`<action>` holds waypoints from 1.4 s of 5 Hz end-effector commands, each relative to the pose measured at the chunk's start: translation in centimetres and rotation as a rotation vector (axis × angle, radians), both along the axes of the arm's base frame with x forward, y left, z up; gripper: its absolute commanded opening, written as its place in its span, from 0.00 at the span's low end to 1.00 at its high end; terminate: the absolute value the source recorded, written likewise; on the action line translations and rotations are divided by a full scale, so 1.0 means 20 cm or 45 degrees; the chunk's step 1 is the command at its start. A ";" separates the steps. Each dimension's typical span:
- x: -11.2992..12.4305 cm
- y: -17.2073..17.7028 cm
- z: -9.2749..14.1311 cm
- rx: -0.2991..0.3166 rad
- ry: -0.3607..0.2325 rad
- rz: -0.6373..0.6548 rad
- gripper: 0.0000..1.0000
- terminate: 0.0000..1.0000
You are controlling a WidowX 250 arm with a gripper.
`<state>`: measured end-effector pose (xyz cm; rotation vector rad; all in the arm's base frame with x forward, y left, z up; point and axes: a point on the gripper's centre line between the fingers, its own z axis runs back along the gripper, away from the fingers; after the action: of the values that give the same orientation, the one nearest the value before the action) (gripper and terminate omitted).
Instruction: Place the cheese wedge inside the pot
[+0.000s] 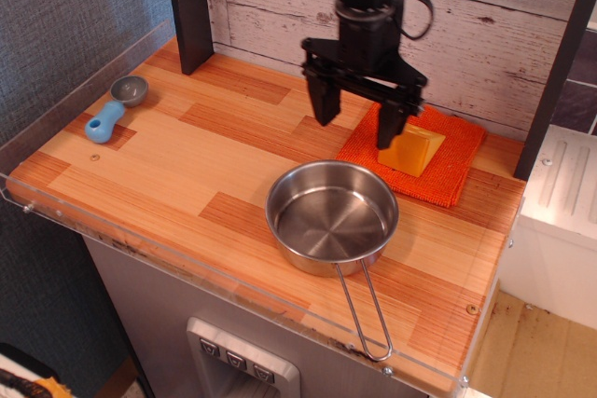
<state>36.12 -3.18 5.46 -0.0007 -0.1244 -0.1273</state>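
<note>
Gripper [357,116] wide open above cloth [448,160]; cheese wedge [413,148] lengthwise toward back-right, pot [331,216] handle toward front.

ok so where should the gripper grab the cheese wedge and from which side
Probably from straight above, closing on the two flat side faces of the cheese wedge. It lies flat on the orange cloth with open space around it, so the sides look reachable. The open gripper hangs just left of it and would need to shift right before descending.

The pot [332,217] is shiny, smooth steel; the cheese wedge [417,151] smooth matt plastic on a nubby orange cloth [448,170]. The worktop [187,156] looks like striped wood laminate, the tool [357,116] matt black.
</note>
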 end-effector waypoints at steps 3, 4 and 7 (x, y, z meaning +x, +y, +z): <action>0.07 -0.11 0.13 -0.057 -0.136 0.054 1.00 0.00; 0.08 -0.14 0.06 -0.098 -0.079 0.027 1.00 0.00; 0.09 -0.11 -0.12 -0.059 0.003 -0.012 0.00 0.00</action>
<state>37.18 -5.72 1.46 -0.0472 -0.0760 -0.1385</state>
